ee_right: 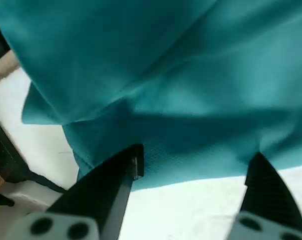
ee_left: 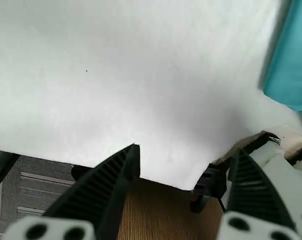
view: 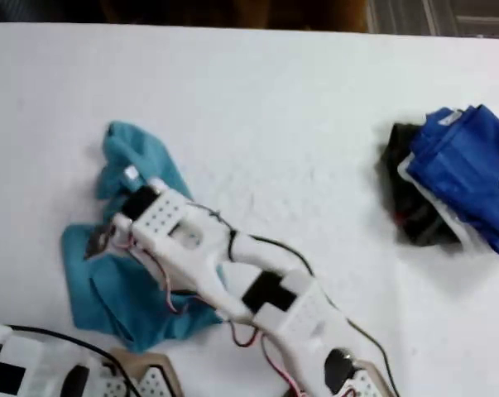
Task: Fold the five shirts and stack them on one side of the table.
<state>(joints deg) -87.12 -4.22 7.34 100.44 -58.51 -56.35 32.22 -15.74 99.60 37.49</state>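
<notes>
Teal shirt [view: 125, 298]: crumpled on the white desk [view: 299, 99], lower left of the high view.
Right pincer [view: 100, 240]: released, jaws spread over the teal shirt.
Left pincer [ee_left: 186, 165]: released, above the desk's edge.
Folded stack [view: 468, 174]: far right, blue on top.

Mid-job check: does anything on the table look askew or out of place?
The teal shirt lies crumpled and unfolded beneath the open right pincer. On the right in the high view, the stack is untidy: the blue shirt on top sits skewed, and the black shirt pokes out beneath it. Nothing looks torn.
</notes>
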